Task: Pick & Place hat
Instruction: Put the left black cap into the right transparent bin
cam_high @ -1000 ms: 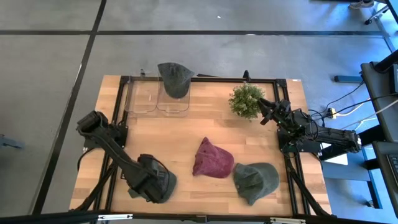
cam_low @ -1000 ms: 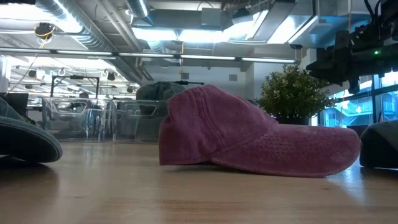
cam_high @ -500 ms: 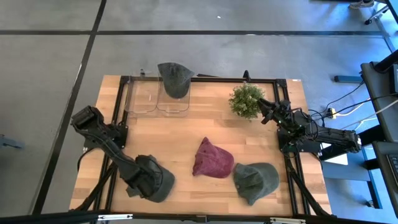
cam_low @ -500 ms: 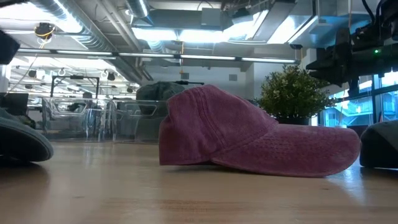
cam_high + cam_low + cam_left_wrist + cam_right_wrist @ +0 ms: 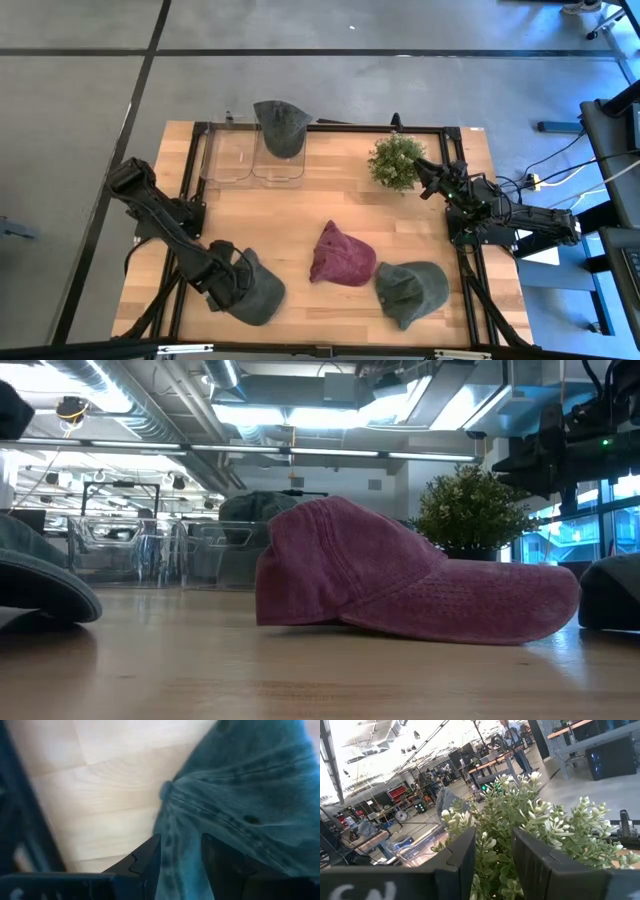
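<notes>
A grey-green hat (image 5: 264, 296) lies at the table's near left, and my left gripper (image 5: 232, 286) is part open over it; in the low view its brim (image 5: 45, 585) shows at the left edge. A maroon hat (image 5: 342, 255) sits brim-down at the table's middle (image 5: 400, 580). A dark green hat (image 5: 412, 290) lies to its right. Another grey hat (image 5: 281, 125) is draped over the far rim of a clear bin. My right gripper (image 5: 422, 178) waits open beside the potted plant (image 5: 396, 160). My left gripper (image 5: 181, 841) holds its two fingers apart over the grey-green hat's crown fabric (image 5: 182, 827), beside a seam. It comes at the hat almost straight down. Whether the hat is off the table, I cannot tell.
Two clear bins (image 5: 232, 160) stand at the far left of the table. The plant (image 5: 530, 815) fills the right wrist view just beyond the open fingers. A black frame (image 5: 330, 128) runs round the table. Bare wood (image 5: 300, 210) lies between the bins and the maroon hat.
My left arm has swung its elbow toward the table's left edge and the gripper has turned about. The grey-green hat under it shifted a little left, then back right, and more of it shows past the gripper now.
</notes>
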`<action>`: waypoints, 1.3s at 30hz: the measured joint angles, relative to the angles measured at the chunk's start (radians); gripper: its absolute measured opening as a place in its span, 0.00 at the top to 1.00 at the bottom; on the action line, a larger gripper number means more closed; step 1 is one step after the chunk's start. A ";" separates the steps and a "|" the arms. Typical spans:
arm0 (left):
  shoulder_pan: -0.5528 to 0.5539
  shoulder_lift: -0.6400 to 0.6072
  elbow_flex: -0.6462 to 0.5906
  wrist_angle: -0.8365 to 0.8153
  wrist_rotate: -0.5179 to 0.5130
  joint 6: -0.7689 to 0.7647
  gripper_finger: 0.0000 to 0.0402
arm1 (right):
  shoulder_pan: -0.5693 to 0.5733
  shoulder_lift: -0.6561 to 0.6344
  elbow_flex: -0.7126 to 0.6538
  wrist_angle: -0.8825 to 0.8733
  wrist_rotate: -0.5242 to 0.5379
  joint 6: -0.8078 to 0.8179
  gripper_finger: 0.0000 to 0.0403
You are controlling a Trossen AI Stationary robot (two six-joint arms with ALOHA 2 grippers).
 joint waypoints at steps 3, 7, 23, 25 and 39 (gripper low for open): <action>0.000 0.004 -0.045 0.085 0.000 -0.001 0.67 | 0.000 0.000 0.000 0.000 0.000 0.000 0.69; 0.003 0.004 -0.085 0.142 0.001 0.015 0.67 | 0.000 0.000 0.000 0.000 0.001 -0.005 0.69; 0.000 0.005 -0.107 0.109 -0.043 0.067 0.68 | 0.000 0.000 0.000 -0.001 0.001 -0.008 0.69; 0.000 0.005 -0.107 0.109 -0.042 0.058 0.69 | 0.000 0.000 0.000 -0.001 0.001 -0.008 0.69; 0.019 -0.001 -0.059 0.072 -0.081 0.127 0.98 | 0.000 0.000 0.000 -0.001 0.002 -0.071 0.69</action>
